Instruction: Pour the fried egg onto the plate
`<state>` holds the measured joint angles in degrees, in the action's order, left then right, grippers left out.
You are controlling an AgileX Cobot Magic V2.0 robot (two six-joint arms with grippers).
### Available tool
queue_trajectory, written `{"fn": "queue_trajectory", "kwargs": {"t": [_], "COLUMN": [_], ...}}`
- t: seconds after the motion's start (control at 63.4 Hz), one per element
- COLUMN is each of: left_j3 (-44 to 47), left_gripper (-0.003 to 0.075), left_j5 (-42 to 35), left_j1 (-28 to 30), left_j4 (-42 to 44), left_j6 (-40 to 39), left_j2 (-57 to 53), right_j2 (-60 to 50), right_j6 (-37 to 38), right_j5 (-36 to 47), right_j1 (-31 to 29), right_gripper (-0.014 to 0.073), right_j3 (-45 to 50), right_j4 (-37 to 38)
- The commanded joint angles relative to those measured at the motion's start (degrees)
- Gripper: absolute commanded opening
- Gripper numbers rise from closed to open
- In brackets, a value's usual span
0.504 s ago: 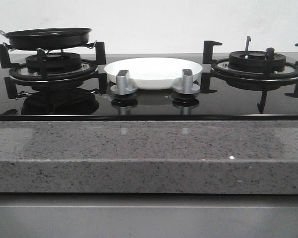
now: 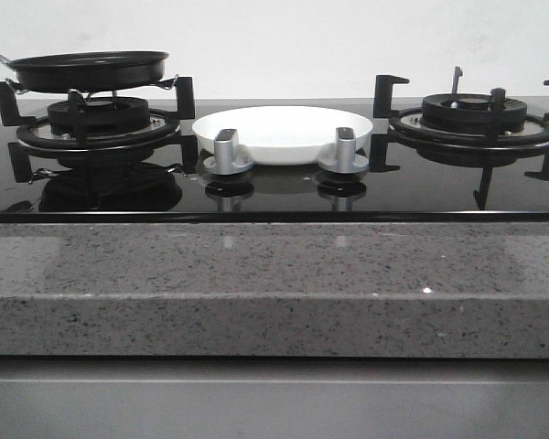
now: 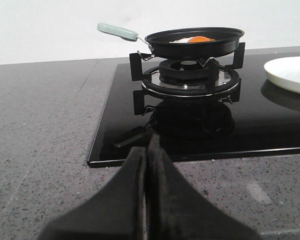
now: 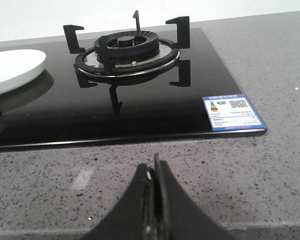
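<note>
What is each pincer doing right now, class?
Left pincer: shut, holding nothing.
Right pincer: shut, holding nothing.

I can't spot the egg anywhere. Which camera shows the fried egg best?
The left wrist view: it peeks over the frying pan rim and catches the fried egg, white with an orange patch. In the front view the pan's wall hides it, and the right wrist view doesn't include the pan.
</note>
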<state>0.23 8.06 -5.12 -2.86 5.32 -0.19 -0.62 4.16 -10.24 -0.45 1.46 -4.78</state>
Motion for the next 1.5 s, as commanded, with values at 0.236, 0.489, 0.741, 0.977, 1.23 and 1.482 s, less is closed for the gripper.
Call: {"fn": "queue_trajectory", "kwargs": {"t": [0.236, 0.489, 0.741, 0.977, 1.23, 1.482], "left_j3": [0.30, 0.30, 0.30, -4.90, -26.37, -39.80], "left_gripper": [-0.0020, -0.0020, -0.0020, -0.0020, -0.0020, -0.0020], "left_j5": [-4.97, -4.97, -8.95, -10.27, 5.22, 4.95], "left_j1": [0.03, 0.03, 0.03, 0.03, 0.03, 0.03], "left_j4": [-0.53, -0.53, -0.53, -3.81, -2.08, -1.86], "left_j6": [-0.48, -0.48, -0.48, -4.81, -4.81, -4.63], "left_j2": [-0.91, -0.91, -0.91, -0.78, 12.46, 33.28], "right_j2": [-0.94, -0.94, -0.94, -0.94, 8.70, 31.20], "right_j6": [-0.16, -0.16, -0.16, -0.16, -0.16, -0.21], "right_j5": [4.93, 4.93, 5.61, 7.37, -2.51, -12.40], "right_j1": [0.45, 0.45, 0.45, 0.36, 0.36, 0.42], "right_gripper": [-0.0118, -0.0118, -0.0118, -0.0116, -0.0106, -0.0106], "right_j3": [-0.23, -0.23, -0.23, -3.17, -23.81, -40.71], "right_j4": [0.75, 0.75, 0.75, 0.77, 2.04, 2.76]}}
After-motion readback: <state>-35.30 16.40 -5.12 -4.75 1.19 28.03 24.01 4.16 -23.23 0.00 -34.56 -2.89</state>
